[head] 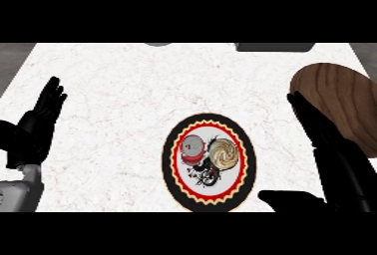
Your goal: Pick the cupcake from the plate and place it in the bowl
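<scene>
**Reaching for the cupcake: where it could slip**

Starting at the right hand (327, 144), its fingers (305, 112) stretch straight toward the far side, thumb (290, 200) spread wide to the left, holding nothing. The hand stands just right of the plate (247, 164), between it and the wooden bowl (338, 99) at the far right. The cupcake (224, 153), a swirl of cream-coloured frosting, sits on the right half of the plate, with a red and grey item (193, 148) touching or nearly touching its left side.

The likely trouble: fingers closing from the right could shove the cupcake into that neighbour or squash the soft frosting instead of gripping the base. The bowl is partly hidden behind the hand, so a hurried swing could clip its rim.

The left hand (37, 127) rests open at the left edge, fingers up.
</scene>
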Action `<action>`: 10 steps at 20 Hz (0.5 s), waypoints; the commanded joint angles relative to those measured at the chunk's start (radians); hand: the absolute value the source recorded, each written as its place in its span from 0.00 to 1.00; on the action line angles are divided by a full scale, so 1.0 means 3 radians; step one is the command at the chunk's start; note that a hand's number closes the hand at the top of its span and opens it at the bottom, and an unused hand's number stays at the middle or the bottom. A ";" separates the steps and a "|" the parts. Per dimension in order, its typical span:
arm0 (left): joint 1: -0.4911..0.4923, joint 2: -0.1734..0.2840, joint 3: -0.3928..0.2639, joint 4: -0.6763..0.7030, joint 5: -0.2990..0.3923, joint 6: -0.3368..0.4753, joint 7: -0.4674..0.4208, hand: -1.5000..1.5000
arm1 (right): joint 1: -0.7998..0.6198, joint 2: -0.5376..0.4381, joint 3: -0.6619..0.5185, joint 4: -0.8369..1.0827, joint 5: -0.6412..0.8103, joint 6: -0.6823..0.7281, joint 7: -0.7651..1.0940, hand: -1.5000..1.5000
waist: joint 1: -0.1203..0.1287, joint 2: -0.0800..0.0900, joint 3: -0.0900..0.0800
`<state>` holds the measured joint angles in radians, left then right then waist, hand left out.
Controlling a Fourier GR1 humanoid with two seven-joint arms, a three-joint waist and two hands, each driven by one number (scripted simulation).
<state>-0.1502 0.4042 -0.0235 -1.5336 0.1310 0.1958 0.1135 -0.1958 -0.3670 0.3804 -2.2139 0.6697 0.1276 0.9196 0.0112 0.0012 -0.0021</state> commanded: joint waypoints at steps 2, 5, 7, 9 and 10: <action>0.0006 0.0026 0.0059 0.0052 0.0036 -0.0089 -0.0042 0.50 | -0.0547 -0.0031 -0.0046 0.0330 -0.0492 0.0828 0.0486 0.00 | 0.0030 0.0004 -0.0002; -0.0092 -0.0040 0.0057 0.0145 -0.0015 -0.0046 -0.0076 0.50 | -0.0724 0.0206 0.0149 0.0725 -0.0502 0.0893 0.0627 0.00 | 0.0004 0.0006 0.0000; 0.0002 -0.0003 0.0077 0.0042 0.0017 -0.0088 -0.0059 0.50 | -0.0852 0.0254 0.0070 0.1011 -0.0699 0.1027 0.0665 0.00 | 0.0041 0.0006 0.0000; 0.0011 -0.0027 0.0061 0.0164 -0.0020 -0.0124 -0.0168 0.50 | -0.1002 0.0287 0.0021 0.1162 -0.0887 0.1180 0.0696 0.00 | 0.0019 0.0007 0.0000; -0.0084 -0.0006 0.0057 0.0006 0.0005 -0.0089 0.0112 0.50 | -0.1069 0.0232 -0.0148 0.1512 -0.0919 0.1111 0.0410 0.00 | 0.0034 0.0010 0.0005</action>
<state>-0.1581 0.3982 -0.0124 -1.5161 0.1266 0.1751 0.1059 -0.4334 -0.3196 0.3699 -1.9135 0.4577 0.3649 0.9903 0.0192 0.0031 -0.0019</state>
